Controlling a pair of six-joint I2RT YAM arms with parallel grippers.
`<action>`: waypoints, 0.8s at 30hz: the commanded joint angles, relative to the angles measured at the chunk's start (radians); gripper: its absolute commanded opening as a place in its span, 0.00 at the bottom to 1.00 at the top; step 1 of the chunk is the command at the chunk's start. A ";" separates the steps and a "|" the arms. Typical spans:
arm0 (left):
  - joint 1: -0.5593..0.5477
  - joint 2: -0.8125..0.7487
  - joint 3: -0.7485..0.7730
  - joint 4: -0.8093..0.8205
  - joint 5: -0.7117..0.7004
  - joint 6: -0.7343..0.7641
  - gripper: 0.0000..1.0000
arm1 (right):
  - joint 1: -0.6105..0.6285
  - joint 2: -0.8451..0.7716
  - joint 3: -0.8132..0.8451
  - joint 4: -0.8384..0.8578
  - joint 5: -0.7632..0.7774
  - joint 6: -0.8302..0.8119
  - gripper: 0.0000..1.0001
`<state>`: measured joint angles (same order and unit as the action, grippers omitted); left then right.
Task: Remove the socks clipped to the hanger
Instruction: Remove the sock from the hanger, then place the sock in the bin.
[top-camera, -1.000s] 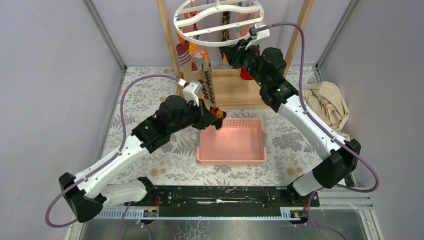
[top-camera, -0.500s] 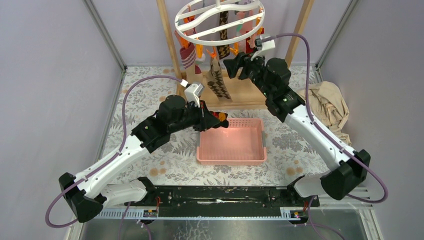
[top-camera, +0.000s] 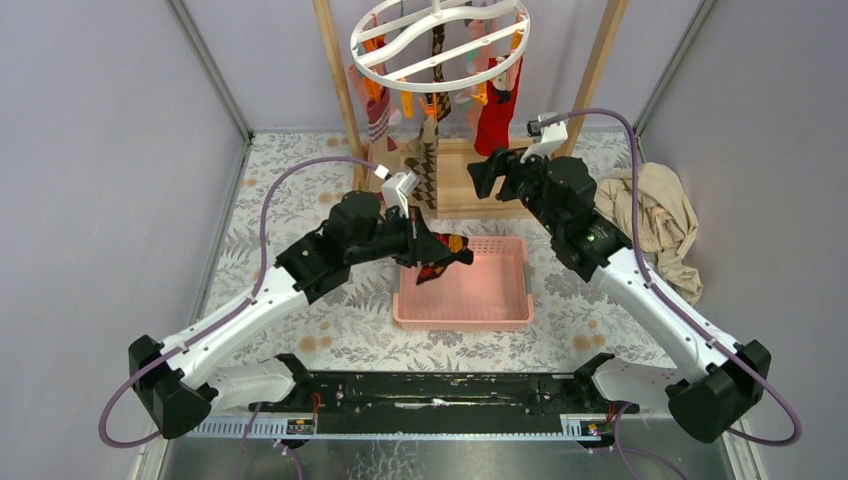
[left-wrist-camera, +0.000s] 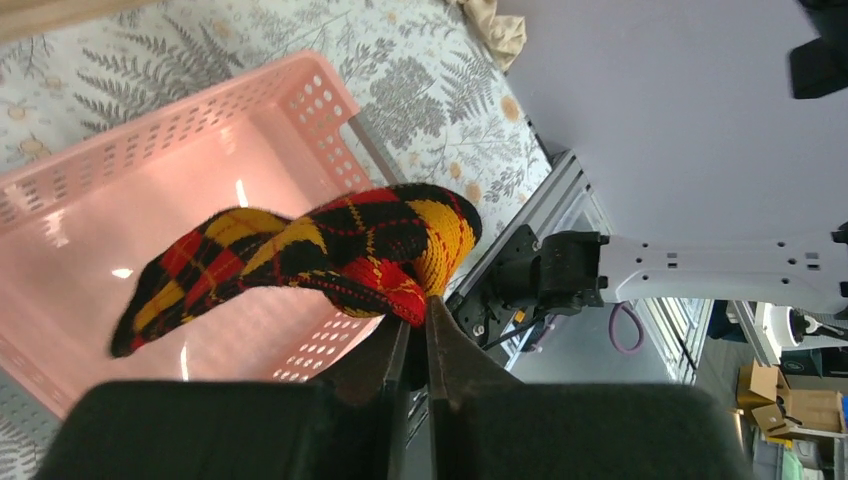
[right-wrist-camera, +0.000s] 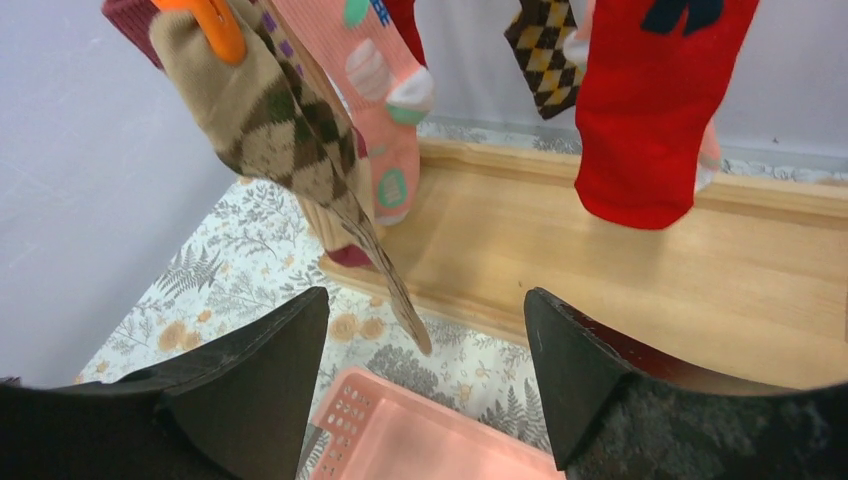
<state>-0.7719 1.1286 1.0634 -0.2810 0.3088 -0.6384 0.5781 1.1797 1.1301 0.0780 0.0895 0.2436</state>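
The hanger, a white ring with crossbars, hangs at the top between wooden posts. Several socks stay clipped under it: a red sock, a tan argyle sock, a pink patched sock and a brown-yellow checked sock. My left gripper is shut on a red, yellow and black argyle sock that dangles over the pink basket. My right gripper stands open and holds nothing, below and in front of the hanging socks.
The pink basket sits mid-table with perforated walls. The wooden frame's base lies behind it, its posts rising at both sides. A crumpled beige cloth lies at the right.
My right gripper opened wide and drew back down and to the right, away from the hanger. The hanger swung back. My left gripper kept the argyle sock over the basket, moving only slightly.
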 joint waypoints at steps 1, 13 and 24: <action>0.006 0.014 -0.057 0.087 0.019 -0.024 0.13 | 0.008 -0.057 -0.037 -0.007 0.028 0.002 0.79; 0.006 0.050 -0.267 0.086 -0.169 -0.021 0.32 | 0.008 -0.081 -0.140 -0.009 -0.023 0.023 0.81; 0.005 0.023 -0.288 0.052 -0.203 -0.008 0.60 | 0.006 -0.046 -0.174 0.002 -0.078 0.045 0.81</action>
<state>-0.7715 1.1843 0.7563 -0.2401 0.1337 -0.6598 0.5781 1.1252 0.9573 0.0357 0.0391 0.2771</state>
